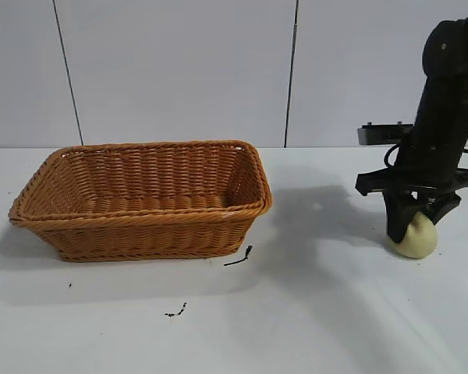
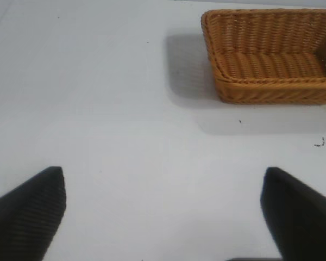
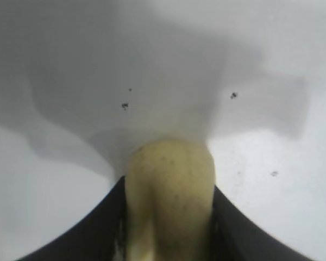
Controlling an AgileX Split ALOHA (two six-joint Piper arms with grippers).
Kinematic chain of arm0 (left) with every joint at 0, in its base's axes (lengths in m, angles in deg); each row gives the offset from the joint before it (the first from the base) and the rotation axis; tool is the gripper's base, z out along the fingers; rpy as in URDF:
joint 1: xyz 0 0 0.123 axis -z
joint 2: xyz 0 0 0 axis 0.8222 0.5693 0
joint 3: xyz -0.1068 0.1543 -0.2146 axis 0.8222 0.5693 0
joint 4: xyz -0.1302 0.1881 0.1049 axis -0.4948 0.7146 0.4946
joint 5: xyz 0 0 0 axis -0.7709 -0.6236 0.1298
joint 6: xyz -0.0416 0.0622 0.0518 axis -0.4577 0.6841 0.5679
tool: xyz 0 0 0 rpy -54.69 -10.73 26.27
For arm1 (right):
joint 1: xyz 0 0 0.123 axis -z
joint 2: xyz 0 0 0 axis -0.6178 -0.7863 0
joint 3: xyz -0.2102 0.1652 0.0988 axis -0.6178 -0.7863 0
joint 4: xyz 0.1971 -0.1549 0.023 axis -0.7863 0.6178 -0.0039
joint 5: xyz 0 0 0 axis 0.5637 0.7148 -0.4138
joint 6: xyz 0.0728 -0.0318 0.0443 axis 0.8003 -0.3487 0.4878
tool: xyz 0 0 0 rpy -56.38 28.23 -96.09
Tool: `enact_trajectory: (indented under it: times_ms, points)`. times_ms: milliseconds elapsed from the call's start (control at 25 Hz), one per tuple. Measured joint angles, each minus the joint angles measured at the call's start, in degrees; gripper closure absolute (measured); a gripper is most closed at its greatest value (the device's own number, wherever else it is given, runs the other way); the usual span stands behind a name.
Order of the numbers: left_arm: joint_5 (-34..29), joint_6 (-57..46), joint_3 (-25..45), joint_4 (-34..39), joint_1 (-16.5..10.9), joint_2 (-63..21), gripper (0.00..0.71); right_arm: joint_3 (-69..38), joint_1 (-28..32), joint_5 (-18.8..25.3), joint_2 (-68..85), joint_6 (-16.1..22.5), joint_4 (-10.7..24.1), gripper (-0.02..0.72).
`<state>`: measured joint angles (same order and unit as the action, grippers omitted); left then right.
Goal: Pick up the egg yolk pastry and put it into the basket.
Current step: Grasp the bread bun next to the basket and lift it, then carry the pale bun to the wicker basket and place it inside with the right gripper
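Right end effector (image 1: 412,226) clenched on egg yolk pastry (image 1: 416,236) at table (image 1: 320,312) right; gentle squeeze advised, lift straight, carried left over basket (image 1: 140,199) rim. Left end effector (image 2: 163,217) released, parked.

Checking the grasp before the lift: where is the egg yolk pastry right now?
In the exterior view the egg yolk pastry sits on the table at the right, between the fingers of the right gripper, well apart from the basket at the left.

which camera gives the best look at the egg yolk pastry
The right wrist view: the egg yolk pastry shows large at its bottom centre, pinched between the right end effector's fingers. The exterior view shows it small on the table. The left wrist view misses it.
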<state>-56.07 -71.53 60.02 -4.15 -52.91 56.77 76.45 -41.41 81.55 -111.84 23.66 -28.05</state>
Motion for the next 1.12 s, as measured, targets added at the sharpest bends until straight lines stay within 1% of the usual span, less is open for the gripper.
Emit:
enact_trajectory:
  times_ms: [200, 360, 480, 600, 680, 840, 920, 1000, 1120]
  points:
    - [0.00, 0.00, 0.00, 0.00, 0.00, 0.00, 0.014, 0.00, 0.00, -0.06, 0.45, -0.06, -0.12, 0.480]
    - [0.00, 0.00, 0.00, 0.00, 0.00, 0.00, 0.014, 0.00, 0.00, -0.06, 0.45, -0.17, -0.12, 0.559]
    - [0.00, 0.00, 0.00, 0.00, 0.00, 0.00, 0.014, 0.04, 0.00, 0.28, 1.23, -0.17, -0.12, 0.581]
    - [0.00, 0.00, 0.00, 0.00, 0.00, 0.00, 0.014, 2.31, 0.00, 2.65, 3.51, -0.17, -0.12, 0.587]
    - [0.00, 0.00, 0.00, 0.00, 0.00, 0.00, 0.014, 5.44, 0.00, 5.13, 5.84, -0.17, -0.12, 0.587]
    - [0.00, 0.00, 0.00, 0.00, 0.00, 0.00, 0.014, 15.16, -0.19, 11.40, 8.85, -0.17, -0.57, 0.587]
    - [0.00, 0.00, 0.00, 0.00, 0.00, 0.00, 0.014, 19.91, -1.00, 13.87, 8.91, -0.17, -0.57, 0.587]
    - [0.00, 0.00, 0.00, 0.00, 0.00, 0.00, 0.014, 23.46, -2.66, 14.59, 8.91, -0.17, -0.57, 0.588]
    - [0.00, 0.00, 0.00, 0.00, 0.00, 0.00, 0.014, 28.88, -6.81, 15.21, 8.14, 0.12, -0.57, 0.589]
